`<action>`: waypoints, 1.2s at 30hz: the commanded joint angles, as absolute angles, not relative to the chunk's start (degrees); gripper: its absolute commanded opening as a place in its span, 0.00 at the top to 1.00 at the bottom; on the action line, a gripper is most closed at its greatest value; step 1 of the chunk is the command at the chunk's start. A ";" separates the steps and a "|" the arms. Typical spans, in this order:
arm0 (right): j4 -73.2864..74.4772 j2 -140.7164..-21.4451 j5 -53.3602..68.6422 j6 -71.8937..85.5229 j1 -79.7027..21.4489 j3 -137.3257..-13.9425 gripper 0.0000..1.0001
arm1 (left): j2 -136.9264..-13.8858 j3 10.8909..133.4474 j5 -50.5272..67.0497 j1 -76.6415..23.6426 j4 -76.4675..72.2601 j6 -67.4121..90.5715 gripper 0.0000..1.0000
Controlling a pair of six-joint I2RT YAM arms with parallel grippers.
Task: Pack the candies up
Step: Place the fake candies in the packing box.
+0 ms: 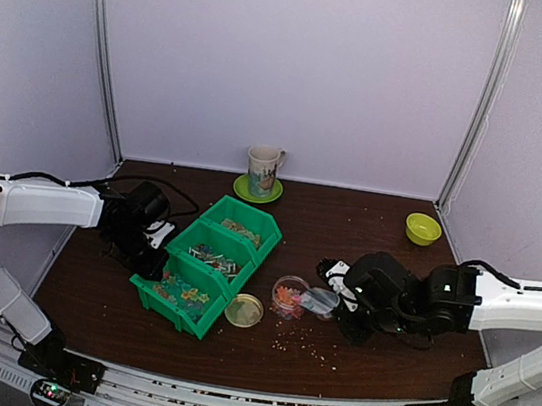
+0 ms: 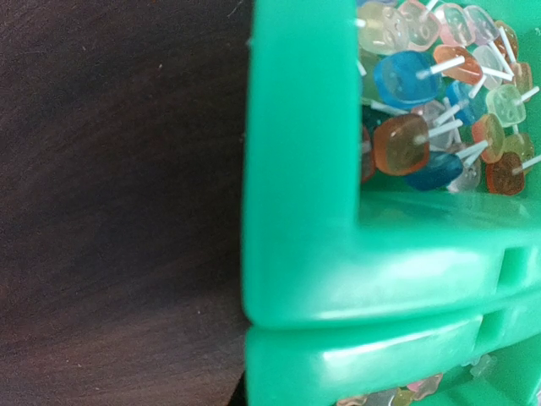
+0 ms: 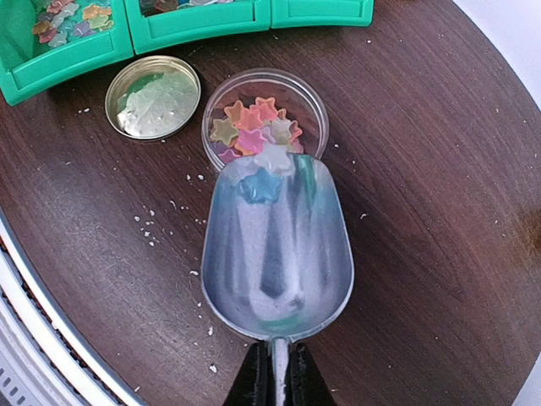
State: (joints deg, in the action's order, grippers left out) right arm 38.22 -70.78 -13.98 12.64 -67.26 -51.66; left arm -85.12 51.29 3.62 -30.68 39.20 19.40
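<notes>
From above: note the right pincer (image 1: pixel 340 288) at centre right, clamped on the handle of a clear scoop (image 1: pixel 319 301) whose mouth meets the small clear jar (image 1: pixel 287 306) at lower centre, where the candies (image 1: pixel 288 292) already lie. Tip gently; judging by the crumbs (image 1: pixel 309 346) strewn on the surface (image 1: pixel 367 237) below the jar, pieces spill easily. Leave the left pincer (image 1: pixel 155 252) at centre left, closed against the green bins (image 1: pixel 224 247); cannot tell whether it nips the wall.

From the left wrist: just a dark fingertip in sight at the bottom edge, with a bin wall across the middle and lollipops (image 2: pixel 423 127) at upper right. Hold that arm quiet so the bins do not slide.

From the right wrist: find a blue star (image 3: pixel 258 188) inside the scoop and a white star (image 3: pixel 275 158) at its lip, over the jar's lower rim. Raise the handle end slowly, keep the lip centred within the rim, and avoid pushing the jar. Spare the tan lid (image 3: pixel 153 96) at upper left for closing afterwards.
</notes>
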 commanded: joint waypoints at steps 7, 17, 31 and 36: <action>45.55 -72.20 -13.04 11.35 -67.79 -56.74 1.00 | -83.32 55.11 3.34 -30.07 34.52 19.79 1.00; 50.42 -73.02 -12.88 10.22 -67.89 -60.80 1.00 | -84.56 55.37 2.97 -30.07 35.41 19.71 1.00; 46.49 -72.17 -14.06 7.07 -67.92 -61.31 1.00 | -87.35 55.72 3.44 -30.09 37.15 19.34 0.94; 37.01 -68.35 -15.97 3.26 -67.84 -55.65 1.00 | -88.90 55.80 3.54 -30.07 37.85 19.12 0.92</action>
